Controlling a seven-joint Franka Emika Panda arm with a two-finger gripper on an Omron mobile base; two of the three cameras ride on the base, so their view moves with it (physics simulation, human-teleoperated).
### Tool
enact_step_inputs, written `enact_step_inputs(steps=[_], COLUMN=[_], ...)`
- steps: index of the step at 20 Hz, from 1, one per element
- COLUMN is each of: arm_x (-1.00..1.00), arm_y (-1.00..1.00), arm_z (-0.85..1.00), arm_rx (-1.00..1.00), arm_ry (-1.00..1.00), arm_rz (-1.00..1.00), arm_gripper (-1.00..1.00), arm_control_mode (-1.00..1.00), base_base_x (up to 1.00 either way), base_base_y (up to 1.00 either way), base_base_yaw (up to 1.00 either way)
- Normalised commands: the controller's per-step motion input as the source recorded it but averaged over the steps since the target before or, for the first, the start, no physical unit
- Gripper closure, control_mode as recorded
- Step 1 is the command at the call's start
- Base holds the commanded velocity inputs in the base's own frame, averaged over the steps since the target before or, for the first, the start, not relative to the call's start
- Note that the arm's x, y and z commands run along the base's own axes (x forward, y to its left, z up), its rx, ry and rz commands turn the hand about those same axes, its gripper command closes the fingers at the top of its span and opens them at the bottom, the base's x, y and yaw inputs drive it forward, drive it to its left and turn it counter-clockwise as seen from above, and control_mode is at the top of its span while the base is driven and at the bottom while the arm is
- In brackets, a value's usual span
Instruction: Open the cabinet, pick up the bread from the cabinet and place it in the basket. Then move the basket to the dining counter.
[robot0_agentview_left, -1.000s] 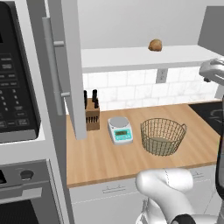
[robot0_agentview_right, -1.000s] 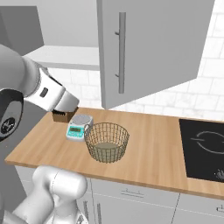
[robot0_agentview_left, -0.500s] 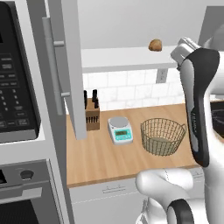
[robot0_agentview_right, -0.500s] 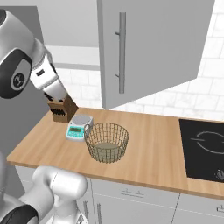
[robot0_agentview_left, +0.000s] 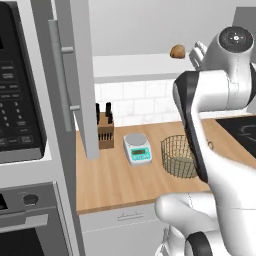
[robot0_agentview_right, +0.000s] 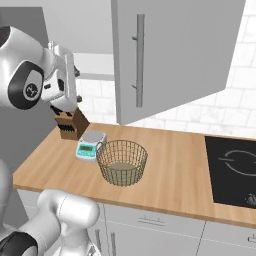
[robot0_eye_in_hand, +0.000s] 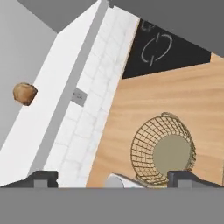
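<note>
Wood worktop (robot0_agentview_right: 175, 165) under the cabinet (robot0_agentview_right: 170, 55), doors open: bread (robot0_agentview_left: 177, 51) sits on its white shelf (robot0_agentview_left: 135, 67). Basket (robot0_agentview_right: 122, 162) below holds nothing, scale (robot0_agentview_right: 90, 145) just beside. Gripper (robot0_eye_in_hand: 113, 179) spread wide, holding nothing. No readable writing.

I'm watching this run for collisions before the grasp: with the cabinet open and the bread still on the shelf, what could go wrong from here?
1. The bread is small and round; the open gripper reaching for it could nudge it so it rolls along the shelf.
2. The open cabinet door hangs out over the worktop, so a wide arm swing might strike it.
3. The basket is light wire mesh; a high drop could miss or tip it.
</note>
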Motion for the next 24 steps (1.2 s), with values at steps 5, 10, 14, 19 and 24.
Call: enact_step_inputs(steps=[5,10,14,19,24], arm_x=[0.24,0.1,0.19,0.08,0.32], arm_y=[-0.42,-0.55,-0.2,-0.13,-0.4], arm_z=[0.19,0.0,0.0,0.0,0.0], arm_rx=[0.19,0.19,0.15,0.15,0.12], arm_ry=[-0.01,-0.07,-0.2,-0.21,-0.24], arm_rz=[-0.35,-0.31,-0.36,-0.38,-0.29], arm_gripper=[-1.0,-1.0,-1.0,-1.0,-1.0], arm_control_mode=[-1.0,-1.0,-1.0,-1.0,-1.0], base_base_x=[0.0,0.0,0.0,0.0,0.0], base_base_y=[0.0,0.0,0.0,0.0,0.0], base_base_yaw=[0.0,0.0,0.0,0.0,0.0])
